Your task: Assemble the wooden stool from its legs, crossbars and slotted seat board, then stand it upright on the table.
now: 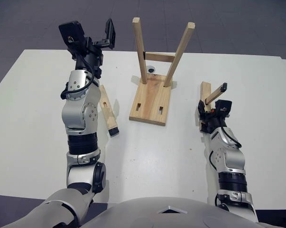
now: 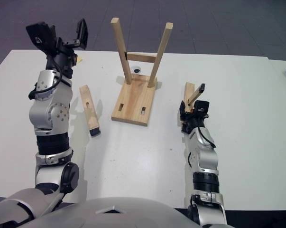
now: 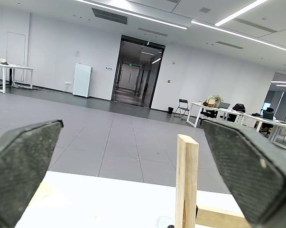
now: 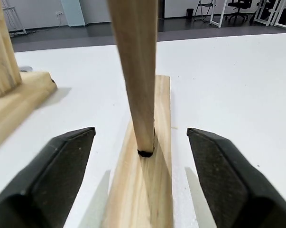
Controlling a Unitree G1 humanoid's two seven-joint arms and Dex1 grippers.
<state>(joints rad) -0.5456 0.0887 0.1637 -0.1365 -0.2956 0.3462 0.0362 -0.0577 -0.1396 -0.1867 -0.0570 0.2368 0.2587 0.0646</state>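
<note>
My right claw sits low and wide open, straddling the crossbar that's stuck, tilted, in a leg lying flat. Left claw is up high, open, nothing in it. The seat board lies flat between my arms with two legs already standing in it. My worry: if I pinch off-centre, that crossbar pops loose or the leg skids away.

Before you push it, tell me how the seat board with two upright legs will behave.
The flat wooden seat board lies flat on the white table, so it probably slides rather than tips. Its tall legs stand at one end; pushing high may tip it.
</note>
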